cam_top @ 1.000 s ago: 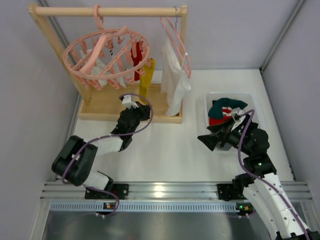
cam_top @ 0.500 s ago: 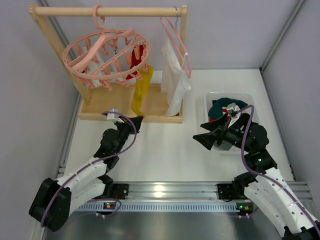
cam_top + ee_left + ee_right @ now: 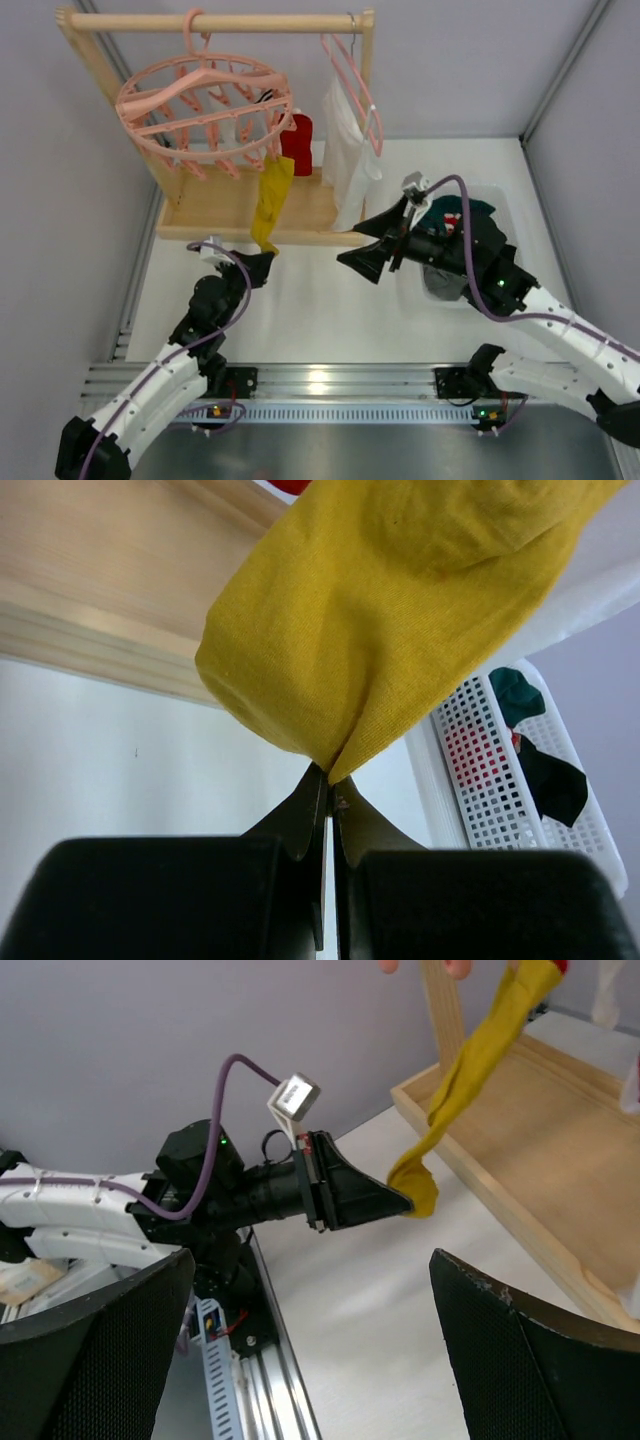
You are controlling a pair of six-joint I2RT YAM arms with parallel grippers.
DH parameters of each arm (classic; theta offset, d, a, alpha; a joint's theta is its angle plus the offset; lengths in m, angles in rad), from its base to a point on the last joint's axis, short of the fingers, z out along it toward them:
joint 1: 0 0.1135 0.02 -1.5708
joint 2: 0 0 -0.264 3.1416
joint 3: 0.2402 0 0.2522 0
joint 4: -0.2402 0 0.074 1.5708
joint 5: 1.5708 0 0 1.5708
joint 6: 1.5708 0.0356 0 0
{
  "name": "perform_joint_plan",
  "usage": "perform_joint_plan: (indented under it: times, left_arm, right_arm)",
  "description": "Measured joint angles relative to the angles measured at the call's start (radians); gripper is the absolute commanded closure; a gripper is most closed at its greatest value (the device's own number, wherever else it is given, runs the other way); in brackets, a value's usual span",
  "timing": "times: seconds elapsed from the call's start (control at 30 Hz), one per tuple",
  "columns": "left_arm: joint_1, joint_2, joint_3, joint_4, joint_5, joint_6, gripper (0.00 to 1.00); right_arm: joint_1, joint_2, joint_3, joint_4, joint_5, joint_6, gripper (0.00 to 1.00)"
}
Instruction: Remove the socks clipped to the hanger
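- Looking down from the top camera, you see your left claw (image 3: pixel 270 259) pinched shut on the lower tip of the mustard sock (image 3: pixel 270 200). The sock hangs stretched from a peg of the pink ring hanger (image 3: pixel 160 105) on the wooden rack (image 3: pixel 215 215).
- A red sock (image 3: pixel 297 143) hangs from the ring beside it. Your right claw (image 3: pixel 362 246) hovers empty, jaws spread wide, between rack and white basket (image 3: pixel 503 200).
- From the left wrist, the fingertips (image 3: pixel 300 820) meet on a fold of yellow fabric above the desk (image 3: pixel 120 750).
- From the right wrist, both fingers (image 3: pixel 100 1350) stand far apart, framing the left claw and taut sock.
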Motion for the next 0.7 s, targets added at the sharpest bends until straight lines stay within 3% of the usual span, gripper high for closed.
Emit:
perform_joint_plan:
  times: [0.27,0.5,0.7]
  left_arm:
    - [0.000,-0.110,-0.042,-0.124,0.025,-0.040,1.00]
    - [0.000,-0.152,-0.045,-0.191,0.039,-0.044,1.00]
    - [0.000,-0.176,-0.045,-0.226,0.048,-0.044,1.00]
  right_arm:
    - [0.270,0.357,0.391,-0.118,0.303,-0.091,0.05]
    - [0.290,0.698,0.806,-0.259,0.509,-0.159,0.07]
    - [0.290,0.981,1.189,-0.396,0.600,-0.208,0.17]
